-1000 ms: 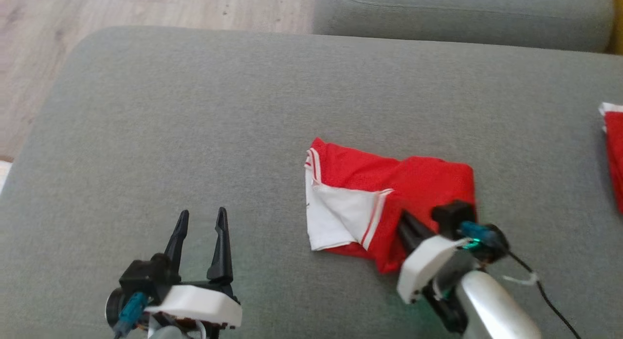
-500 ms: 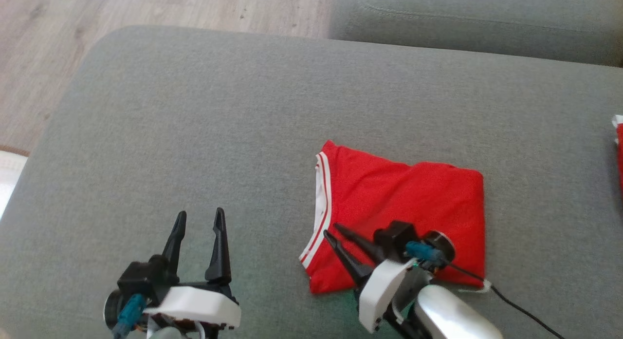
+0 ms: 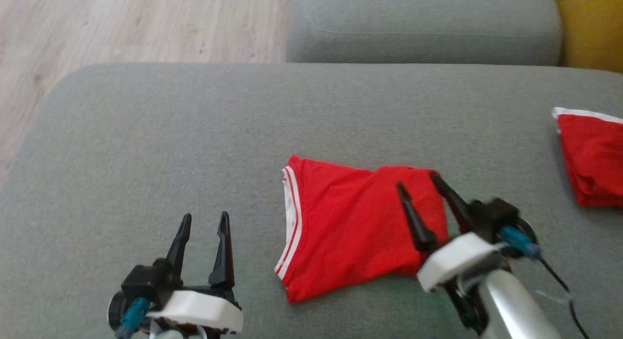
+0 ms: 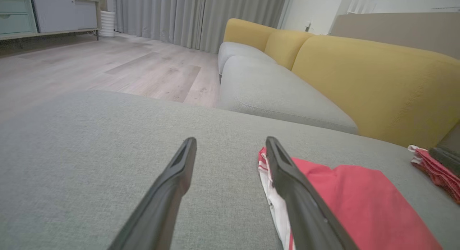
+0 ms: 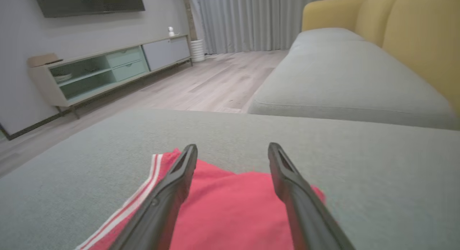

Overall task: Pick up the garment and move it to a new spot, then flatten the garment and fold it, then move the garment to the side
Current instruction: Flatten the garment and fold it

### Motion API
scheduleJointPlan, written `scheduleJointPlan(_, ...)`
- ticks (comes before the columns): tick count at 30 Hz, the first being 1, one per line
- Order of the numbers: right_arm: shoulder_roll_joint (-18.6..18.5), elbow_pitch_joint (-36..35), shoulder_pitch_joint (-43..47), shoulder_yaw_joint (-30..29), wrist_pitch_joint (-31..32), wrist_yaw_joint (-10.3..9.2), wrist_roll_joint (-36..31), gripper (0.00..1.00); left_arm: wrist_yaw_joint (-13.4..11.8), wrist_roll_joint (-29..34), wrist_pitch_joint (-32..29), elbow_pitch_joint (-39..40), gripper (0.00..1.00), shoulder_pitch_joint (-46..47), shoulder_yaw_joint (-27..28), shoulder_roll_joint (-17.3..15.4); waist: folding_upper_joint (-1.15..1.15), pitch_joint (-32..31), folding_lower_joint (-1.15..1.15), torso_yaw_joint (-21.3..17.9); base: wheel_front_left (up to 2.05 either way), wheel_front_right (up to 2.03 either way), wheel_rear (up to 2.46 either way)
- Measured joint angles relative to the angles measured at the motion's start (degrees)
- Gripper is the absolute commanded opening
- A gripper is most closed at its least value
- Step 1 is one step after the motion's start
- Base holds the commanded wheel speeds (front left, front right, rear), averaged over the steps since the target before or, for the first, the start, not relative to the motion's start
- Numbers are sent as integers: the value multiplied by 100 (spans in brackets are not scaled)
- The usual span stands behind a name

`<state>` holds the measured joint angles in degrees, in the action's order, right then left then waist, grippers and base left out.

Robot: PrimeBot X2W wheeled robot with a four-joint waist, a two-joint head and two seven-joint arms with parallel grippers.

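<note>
Folded red garment [image 3: 350,222] lies on the grey sofa seat [image 3: 146,149]. The right gripper [image 3: 416,180] stands wide and empty over its edge, and the left gripper [image 3: 205,216] is wide too.

Left end effector [image 3: 205,215] spread; right end effector [image 3: 415,178] spread, apparently empty.

Black left gripper [image 3: 205,215] and right gripper [image 3: 415,179], long tapered fingers [image 3: 223,246], white shell [image 3: 452,258] behind each, teal plug [image 3: 520,242], silver forearm [image 3: 513,307], thin black cable [image 3: 552,277] beside the forearm
</note>
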<state>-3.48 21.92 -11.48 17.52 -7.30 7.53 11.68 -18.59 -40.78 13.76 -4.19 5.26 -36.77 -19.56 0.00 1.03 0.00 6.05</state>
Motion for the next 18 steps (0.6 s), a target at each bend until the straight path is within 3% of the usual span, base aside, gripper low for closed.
scheduleJointPlan(9, 23, -903, 1055, -1017, 135, 0, -66, 100, 41, 7, 15, -133, 100, -269, 4, 24, 0, -204, 0, -303, 0, 0, 0)
scheduleJointPlan(18, 71, -1254, 1497, -1252, 254, 0, -35, 100, 42, 56, 46, -235, 100, -454, 123, 24, 0, -223, 0, -377, 0, 0, 0)
